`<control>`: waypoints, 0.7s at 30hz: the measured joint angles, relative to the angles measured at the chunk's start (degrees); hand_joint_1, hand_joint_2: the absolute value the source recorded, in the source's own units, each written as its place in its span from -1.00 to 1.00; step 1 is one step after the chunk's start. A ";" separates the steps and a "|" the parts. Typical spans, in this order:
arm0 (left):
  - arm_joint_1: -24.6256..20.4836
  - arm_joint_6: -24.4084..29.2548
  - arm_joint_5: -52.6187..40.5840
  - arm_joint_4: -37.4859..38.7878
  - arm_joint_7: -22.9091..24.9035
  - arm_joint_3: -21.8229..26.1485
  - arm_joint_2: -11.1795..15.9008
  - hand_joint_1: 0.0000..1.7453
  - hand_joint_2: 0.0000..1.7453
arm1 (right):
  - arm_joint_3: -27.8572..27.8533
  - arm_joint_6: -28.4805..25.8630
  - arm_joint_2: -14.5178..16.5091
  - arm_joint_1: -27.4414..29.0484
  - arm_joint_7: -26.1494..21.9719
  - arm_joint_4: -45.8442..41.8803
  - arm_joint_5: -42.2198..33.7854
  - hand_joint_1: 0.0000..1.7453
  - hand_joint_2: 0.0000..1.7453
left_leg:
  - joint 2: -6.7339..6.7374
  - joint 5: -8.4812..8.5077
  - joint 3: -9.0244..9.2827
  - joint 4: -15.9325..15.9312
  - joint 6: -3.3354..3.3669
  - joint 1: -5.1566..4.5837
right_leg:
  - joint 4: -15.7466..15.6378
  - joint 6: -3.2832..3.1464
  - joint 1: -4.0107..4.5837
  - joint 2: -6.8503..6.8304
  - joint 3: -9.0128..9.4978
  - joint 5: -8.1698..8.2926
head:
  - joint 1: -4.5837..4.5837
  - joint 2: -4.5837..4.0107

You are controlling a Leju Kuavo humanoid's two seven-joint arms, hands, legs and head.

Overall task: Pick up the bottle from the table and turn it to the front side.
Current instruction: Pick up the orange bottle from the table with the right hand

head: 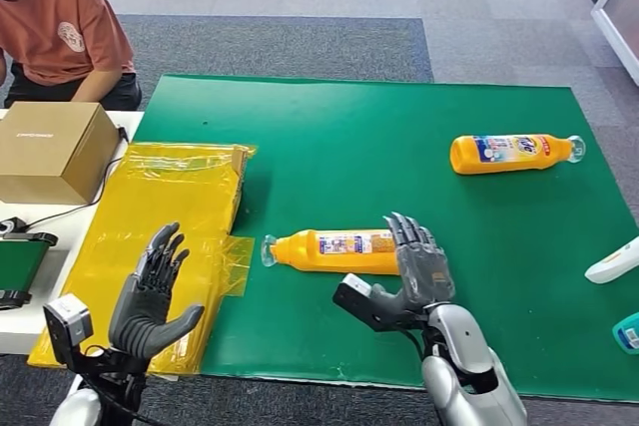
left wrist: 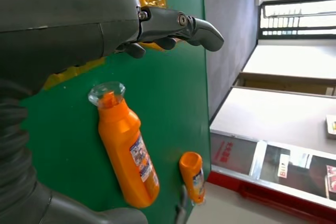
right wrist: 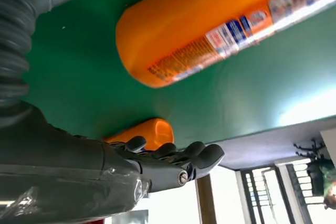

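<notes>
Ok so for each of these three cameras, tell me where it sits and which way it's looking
Head view: high on the body, looking forward and down at the green mat; left hand and right hand both show.
Left wrist view: behind the left hand, facing the near bottle.
Right wrist view: behind the right hand, close to that bottle.
All three share the near bottle.

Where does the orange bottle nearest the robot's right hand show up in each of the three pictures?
Head view: near bottle lies mid-mat, beside the right hand.
Left wrist view: the big bottle, cap toward the left hand.
Right wrist view: its base end.
Shared landmark: green mat.
</notes>
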 joint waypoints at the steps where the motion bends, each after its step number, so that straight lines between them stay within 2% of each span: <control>1: -0.44 -0.31 -0.02 0.01 0.10 0.00 -0.10 -1.00 1.00 | 0.62 -0.09 0.00 -1.04 0.51 2.37 1.58 -1.00 1.00 | 0.00 0.01 0.00 0.00 0.00 0.00 | 0.00 0.00 0.00 0.00 0.00 0.01 | 0.01 0.00; 6: -2.36 -1.38 -0.10 0.02 0.31 -0.09 -0.25 -1.00 1.00 | 3.38 -1.43 0.13 -6.09 2.58 14.05 8.12 -1.00 1.00 | 0.00 0.03 -0.01 0.00 -0.01 0.00 | 0.01 -0.01 0.01 0.00 0.00 0.02 | 0.01 0.00; 15: -4.38 -2.91 0.52 0.23 0.31 -1.14 -0.25 -1.00 1.00 | 5.81 -3.23 2.21 -15.70 2.45 30.03 11.46 -1.00 1.00 | 0.02 0.03 0.08 0.01 -0.02 0.01 | 0.01 -0.03 0.01 0.01 0.03 0.03 | 0.00 0.01; 19: -4.70 -3.45 0.62 0.32 0.31 -1.98 -0.22 -1.00 1.00 | 6.39 -1.05 3.02 -18.70 2.07 34.29 11.98 1.00 1.00 | 0.03 0.04 0.17 0.01 -0.01 0.01 | 0.00 -0.02 0.01 0.01 0.11 0.06 | 0.00 0.01; 21: -4.81 -3.64 0.68 0.38 0.31 -2.27 -0.21 -1.00 1.00 | 6.65 0.48 3.34 -19.81 1.54 36.01 11.92 1.00 1.00 | 0.03 0.04 0.22 0.01 -0.02 0.01 | 0.00 0.00 0.01 0.02 0.15 0.08 | -0.01 0.00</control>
